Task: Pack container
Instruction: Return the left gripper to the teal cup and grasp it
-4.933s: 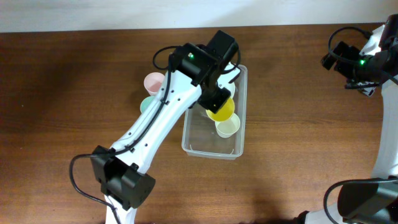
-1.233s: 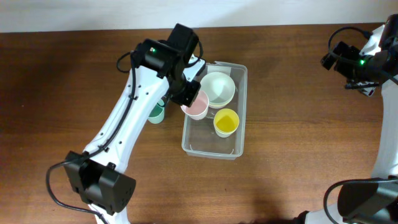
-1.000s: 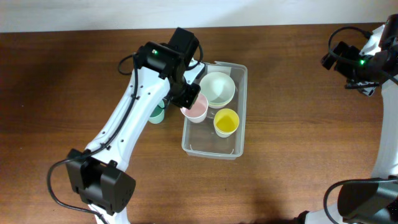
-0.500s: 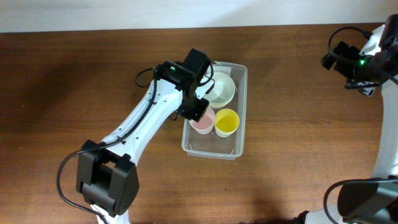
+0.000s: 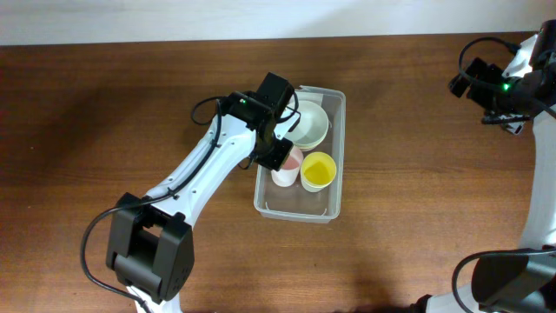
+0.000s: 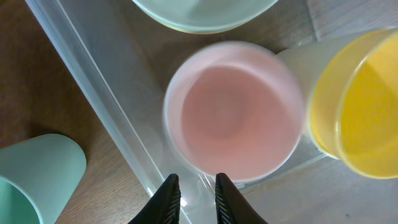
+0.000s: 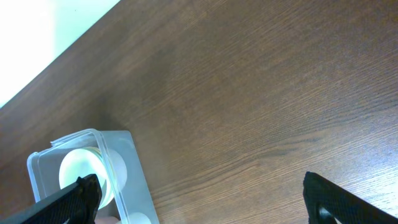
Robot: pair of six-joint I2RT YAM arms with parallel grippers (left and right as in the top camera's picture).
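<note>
Barely parted, left claw (image 6: 194, 185) hangs empty over pink cup (image 6: 233, 112) in container (image 6: 99, 93), beside yellow cup (image 6: 360, 106) (right claw (image 7: 199, 188) gapes)

Clear glossy plastic in the container (image 6: 99, 99) wall just ahead of the jaws. Smooth matt plastic in the pink cup (image 6: 233, 112) beyond them, yellow cup (image 6: 360, 106) to their right, green cup (image 6: 37, 174) to their left. Brown grained wood with faint sheen for the table (image 6: 25, 62).
</note>
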